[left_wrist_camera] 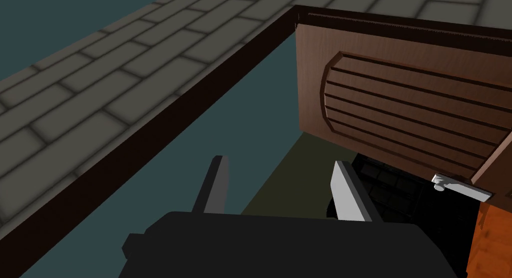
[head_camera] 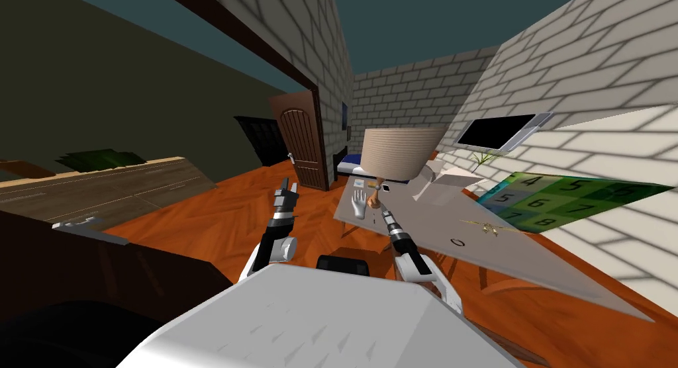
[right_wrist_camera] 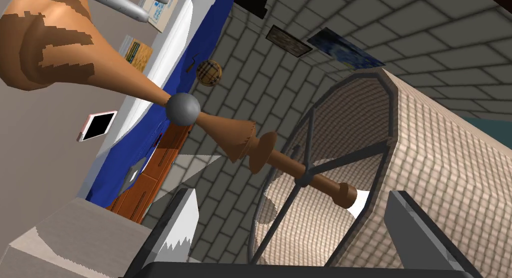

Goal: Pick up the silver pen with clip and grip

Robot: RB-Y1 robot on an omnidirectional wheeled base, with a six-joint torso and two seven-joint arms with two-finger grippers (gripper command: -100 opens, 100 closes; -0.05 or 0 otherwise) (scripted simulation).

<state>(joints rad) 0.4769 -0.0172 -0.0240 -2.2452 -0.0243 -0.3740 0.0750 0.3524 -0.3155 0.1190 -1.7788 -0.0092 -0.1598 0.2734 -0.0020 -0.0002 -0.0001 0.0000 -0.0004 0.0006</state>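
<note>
A thin, short sliver that we take for the silver pen (head_camera: 373,220), too small to be sure of, lies on the flat grey tabletop (head_camera: 430,225). It is near the white hand model (head_camera: 359,203) and just beside our right gripper (head_camera: 386,215). That gripper's (right_wrist_camera: 290,200) fingers stand wide apart and hold nothing, facing the table lamp with a turned brown wooden stem and woven beige shade (right_wrist_camera: 440,155). Our left gripper (head_camera: 287,185) is raised off the table, its fingers (left_wrist_camera: 218,182) likewise spread and empty.
</note>
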